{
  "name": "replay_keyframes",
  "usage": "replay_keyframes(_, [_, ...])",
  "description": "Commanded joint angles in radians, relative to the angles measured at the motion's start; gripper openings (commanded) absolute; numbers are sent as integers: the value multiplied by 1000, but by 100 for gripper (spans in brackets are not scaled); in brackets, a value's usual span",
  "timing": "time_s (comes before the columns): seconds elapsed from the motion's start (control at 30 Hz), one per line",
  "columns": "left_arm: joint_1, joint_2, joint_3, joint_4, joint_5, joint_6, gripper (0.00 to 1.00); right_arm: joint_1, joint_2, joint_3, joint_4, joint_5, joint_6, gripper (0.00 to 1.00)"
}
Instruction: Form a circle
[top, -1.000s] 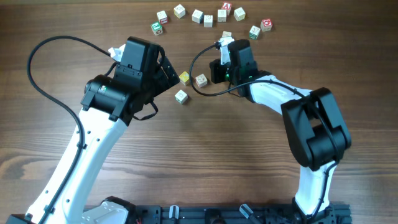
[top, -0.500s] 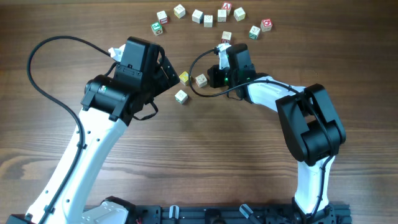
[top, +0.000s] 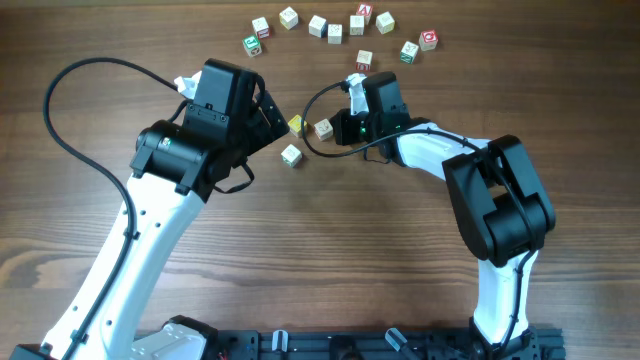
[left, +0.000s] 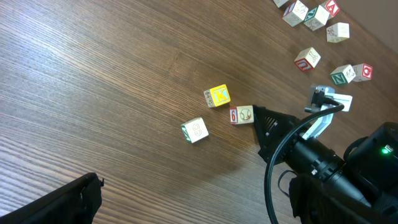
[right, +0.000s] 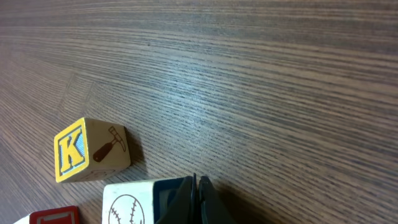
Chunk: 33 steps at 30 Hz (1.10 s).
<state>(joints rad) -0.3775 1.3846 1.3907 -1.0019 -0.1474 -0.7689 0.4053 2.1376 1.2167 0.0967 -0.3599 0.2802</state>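
Circle (top: 318, 25): lying as an open arc at the table's far edge, unfinished.
Strays: yellow cube (right: 71, 151), baseball cube (right: 127, 202) and pale cube (top: 291, 155) are sitting well below it.
Right gripper (right: 196, 183): pinched closed, empty, having just slid left up against the baseball cube.
Left gripper (top: 268, 120): hanging wide open, empty.
Meaning: no cube is moving yet; I am probably lining up a nudge.

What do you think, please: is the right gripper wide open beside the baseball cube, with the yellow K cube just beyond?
Not quite: the right gripper is shut, its fingers pressed together, as the right wrist view shows. It is indeed beside the baseball cube, with the yellow K cube just beyond.
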Motion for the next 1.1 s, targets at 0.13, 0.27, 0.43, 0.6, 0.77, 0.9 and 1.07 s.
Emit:
replay_keyframes(0.13, [3,2,-3,-1,2,-10,100,7,16,0,-3,-34,19,4])
replay_keyframes(0.27, [3,2,-3,-1,2,-10,100,7,16,0,-6,-61,24,4])
replay_keyframes(0.43, [3,2,-3,0,2,-10,100,7,16,0,-10,-60,64,4])
replay_keyframes(0.6, [3,2,-3,0,2,-10,100,7,16,0,-27,-56,116,4])
replay_keyframes(0.77, [3,2,-3,-1,2,-10,100,7,16,0,-49,-31,178,4])
replay_keyframes(0.9, [3,2,-3,-1,2,-10,100,7,16,0,-50,-34,183,4])
replay_keyframes(1.07, [3,2,-3,-1,2,-10,100,7,16,0,-50,-37,183,4])
